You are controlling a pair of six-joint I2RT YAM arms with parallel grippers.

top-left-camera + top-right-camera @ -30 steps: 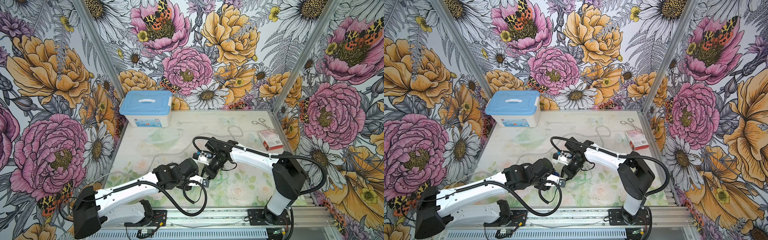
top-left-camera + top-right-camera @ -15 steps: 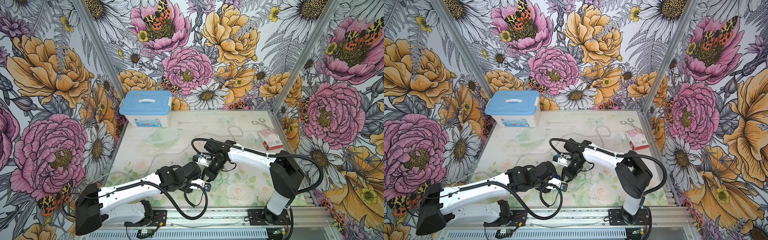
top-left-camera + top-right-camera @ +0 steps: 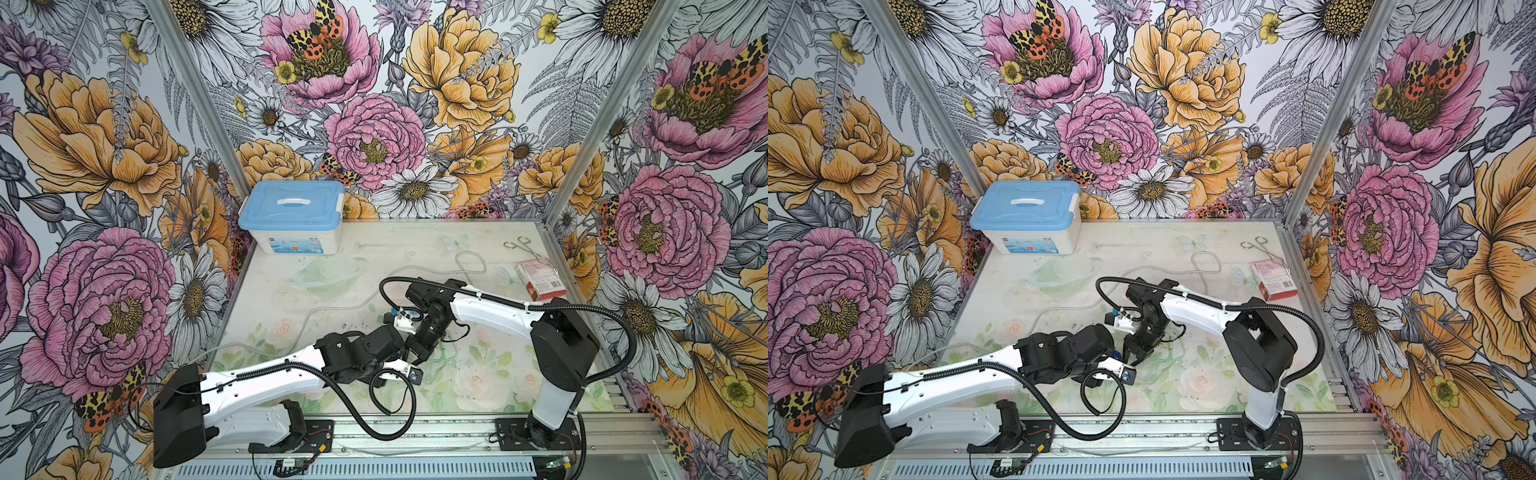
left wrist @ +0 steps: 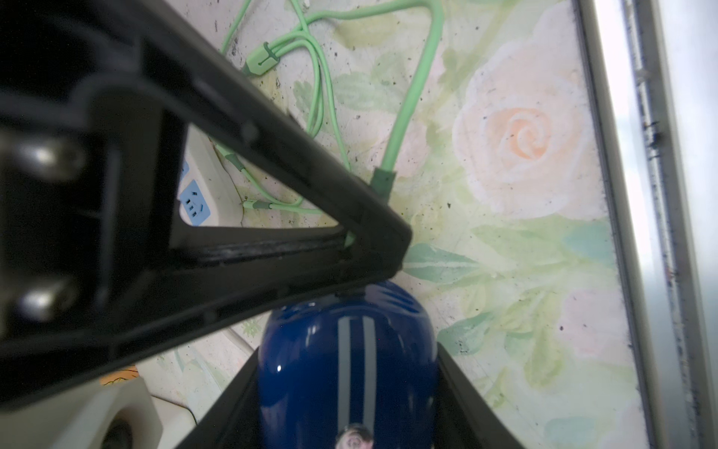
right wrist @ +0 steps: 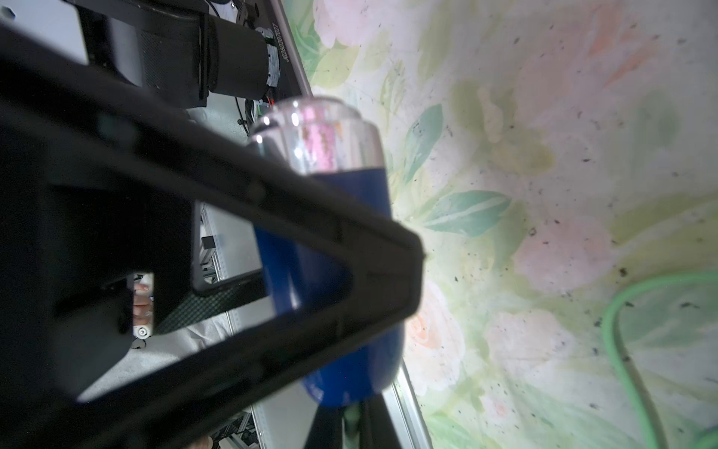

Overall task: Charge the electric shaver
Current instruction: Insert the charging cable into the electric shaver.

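Roughly at the front-middle of the table point(image 3: 478, 245), we find the two arms meeting tip to tip; the left gripper point(image 4: 345, 346) is clamped on the electric shaver point(image 4: 349, 381), one finger against each flank of its dark blue body; two silver stripes run along the side facing the left wrist camera; the shaver's rounded blue end points at the right gripper point(image 3: 414, 355); its shiny silver end, seen in the right wrist view, points the opposite way, toward the left arm; the right gripper's fingers are pressed together, tip right at the blue end, touching or just short, we cannot tell which; a green cable point(image 4: 408, 109) runs its dark collar in behind that tip, and a sliver of green shows between the closed fingers, so we note it as pinching the cable's plug end; whether the plug sits in the shaver is hidden; the rest of the cable lies looped on the table beside a white power strip point(image 4: 211, 171) with blue sockets; farther back, a blue-lidded box point(image 3: 295, 208) in the left rear corner; a red packet point(image 3: 540, 280) and metal scissors point(image 3: 524, 247) near the right edge, well apart from both grippers.
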